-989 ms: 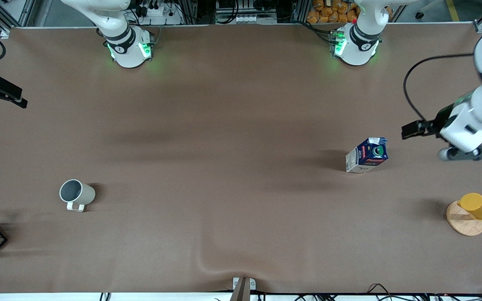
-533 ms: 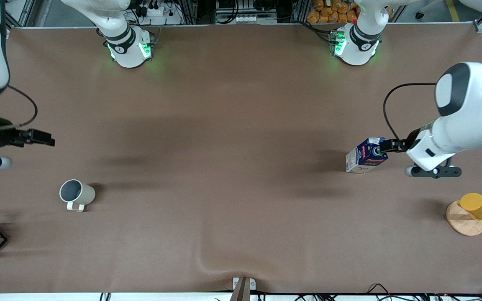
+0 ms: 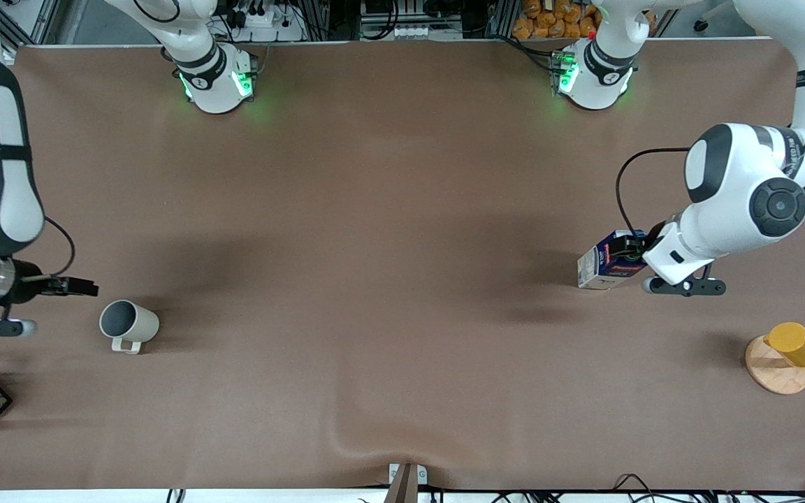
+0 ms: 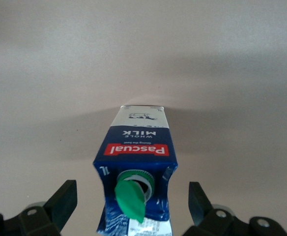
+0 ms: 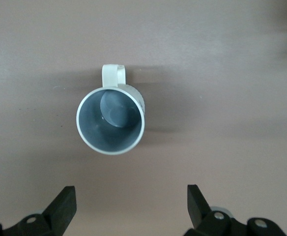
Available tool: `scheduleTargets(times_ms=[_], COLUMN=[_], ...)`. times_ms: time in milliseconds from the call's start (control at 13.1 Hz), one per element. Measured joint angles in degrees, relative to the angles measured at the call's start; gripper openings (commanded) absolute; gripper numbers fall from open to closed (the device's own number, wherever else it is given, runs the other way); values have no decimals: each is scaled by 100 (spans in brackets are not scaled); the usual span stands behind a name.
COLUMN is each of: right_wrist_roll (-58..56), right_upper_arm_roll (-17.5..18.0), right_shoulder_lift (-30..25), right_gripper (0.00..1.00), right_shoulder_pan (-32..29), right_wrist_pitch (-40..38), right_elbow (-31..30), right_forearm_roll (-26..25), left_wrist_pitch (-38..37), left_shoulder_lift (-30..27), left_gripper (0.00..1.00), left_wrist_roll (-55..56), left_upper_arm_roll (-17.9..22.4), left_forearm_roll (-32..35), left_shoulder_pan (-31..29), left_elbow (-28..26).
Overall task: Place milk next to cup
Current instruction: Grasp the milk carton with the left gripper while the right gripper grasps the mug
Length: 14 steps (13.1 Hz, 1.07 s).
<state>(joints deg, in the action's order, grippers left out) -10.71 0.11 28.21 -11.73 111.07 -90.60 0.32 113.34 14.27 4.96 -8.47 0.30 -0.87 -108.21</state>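
Front view places the milk (image 3: 612, 260) right of centre in the frame, upright on the desk (image 3: 388, 279) toward the left arm's end, while the cup (image 3: 128, 325) is seen low at the frame's left edge region, well apart from the carton. The left end effector (image 3: 632, 250) is set at the carton's upper part, and in the left wrist view its fingers (image 4: 60, 202) are spread wide, one at the lower left of that frame and one at the lower right, with the milk (image 4: 136, 184) between them and touched by neither; nothing is held. The step in hand is judged to be the closing of the grasp on the carton. It would be done well if the fingers were brought lower, past the sloped gable and the green cap (image 4: 131, 195), so that the flat side walls are pinched and the carton is kept centred, since a grip on the gable could slip or tip it. A gentle squeeze is advised, as thin card may buckle. The right end effector (image 3: 80, 286) is just beside the cup (image 5: 111, 120), its fingers spread and empty, and that arm is judged to be approaching the cup to grasp it.
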Motion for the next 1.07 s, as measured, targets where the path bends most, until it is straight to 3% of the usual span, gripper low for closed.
scheduleTargets(times_ms=[380, 685, 913, 989, 1065], right_wrist_roll=[-4, -4, -5, -5, -5], right_upper_arm_roll=[17, 8, -3, -6, -12], right_shoulder_lift=[540, 804, 901, 930, 966], right_gripper=[100, 100, 100, 83, 16], right_shoulder_pan=[76, 70, 53, 47, 36], right_wrist_pitch=[725, 940, 1012, 1109, 1174], right_elbow=[6, 14, 14, 15, 15], right_forearm_roll=[-10, -13, -13, -13, -13], left_wrist_pitch=[293, 303, 318, 329, 341], left_shoulder_lift=[0, 0, -1, -3, -7], left_gripper=[100, 81, 74, 71, 68], left_wrist_roll=[-32, -38, -41, -55, -93], left_upper_arm_roll=[-24, -44, -46, -46, -45], left_forearm_roll=[111, 146, 148, 149, 151], left_shoulder_pan=[9, 9, 9, 9, 8], left_elbow=[-257, -377, -401, -401, -401])
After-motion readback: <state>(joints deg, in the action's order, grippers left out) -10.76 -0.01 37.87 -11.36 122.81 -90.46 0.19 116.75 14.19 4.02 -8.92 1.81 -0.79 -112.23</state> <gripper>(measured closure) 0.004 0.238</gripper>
